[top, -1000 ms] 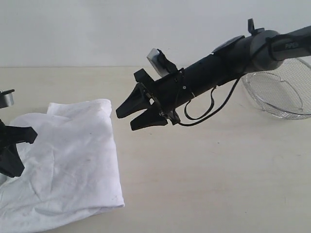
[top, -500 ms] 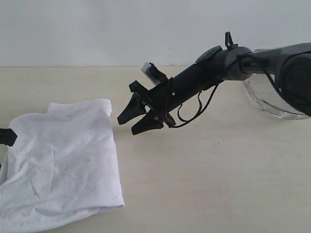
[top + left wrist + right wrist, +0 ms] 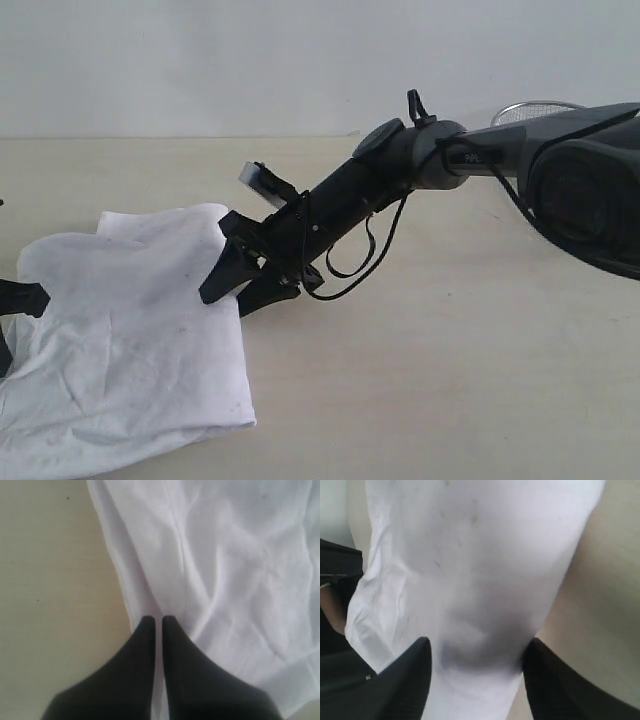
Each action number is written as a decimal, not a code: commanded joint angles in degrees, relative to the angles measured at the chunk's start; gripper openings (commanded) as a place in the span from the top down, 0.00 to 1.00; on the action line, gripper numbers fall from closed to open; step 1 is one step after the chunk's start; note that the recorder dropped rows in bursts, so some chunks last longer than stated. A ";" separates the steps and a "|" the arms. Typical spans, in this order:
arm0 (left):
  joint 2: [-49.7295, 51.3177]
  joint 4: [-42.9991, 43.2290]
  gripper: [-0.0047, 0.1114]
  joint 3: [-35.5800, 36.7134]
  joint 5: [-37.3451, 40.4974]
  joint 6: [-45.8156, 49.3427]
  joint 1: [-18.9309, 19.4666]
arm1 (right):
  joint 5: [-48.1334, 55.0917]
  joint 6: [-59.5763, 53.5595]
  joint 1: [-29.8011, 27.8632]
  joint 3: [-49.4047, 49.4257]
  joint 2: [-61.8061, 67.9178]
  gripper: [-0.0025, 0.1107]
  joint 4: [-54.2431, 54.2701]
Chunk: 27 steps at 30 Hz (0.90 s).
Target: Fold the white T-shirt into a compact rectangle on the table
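The white T-shirt (image 3: 130, 350) lies folded near the left end of the table (image 3: 450, 380). The room view puts the right gripper (image 3: 224, 302) at the shirt's right edge, and its wrist camera shows the jaws spread wide astride the cloth. Only the left gripper's (image 3: 158, 621) own camera shows its jaws pressed together at the shirt's other edge.
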 commanded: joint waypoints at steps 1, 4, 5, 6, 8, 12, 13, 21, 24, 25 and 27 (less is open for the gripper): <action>-0.03 -0.01 0.92 0.20 -0.44 -0.73 0.20 | -0.84 -1.16 1.09 -0.46 0.00 0.54 -0.60; -0.03 -0.01 0.92 0.20 -0.44 -0.73 0.20 | -0.94 -1.43 2.29 -0.46 1.26 0.54 -0.49; -0.03 -0.01 0.92 0.20 -0.44 -0.73 0.20 | -0.94 -1.43 2.61 -0.46 1.80 0.54 -0.22; -0.03 -0.01 0.92 0.20 -0.44 -0.73 0.20 | -0.94 -1.43 2.96 -0.46 2.31 0.54 0.03; -0.03 -0.01 0.92 0.20 -0.48 -0.73 0.20 | -0.94 -1.43 3.52 -0.46 3.15 0.54 0.21; -0.03 -0.01 0.92 0.20 -0.48 -0.73 0.20 | -1.69 -1.43 4.11 -0.46 3.71 0.54 1.08; -0.03 -0.01 0.92 0.20 -0.48 -0.73 0.20 | -1.81 -1.43 4.11 -0.46 3.71 0.54 1.24; -0.03 -0.43 0.92 0.20 -0.61 -0.73 0.20 | -2.06 -1.71 4.11 -0.46 3.71 0.85 5.31; -0.03 -1.30 0.92 -0.20 -0.89 -0.73 0.20 | -2.17 -2.76 4.11 -0.46 3.71 0.98 7.66; -0.03 -1.30 0.92 -0.63 -0.89 -0.73 0.20 | -2.24 -3.09 4.11 -0.46 3.71 0.98 8.59; -0.03 -1.75 0.92 -1.49 -0.40 -0.73 0.20 | -2.68 -3.46 4.11 -0.46 3.71 0.98 10.32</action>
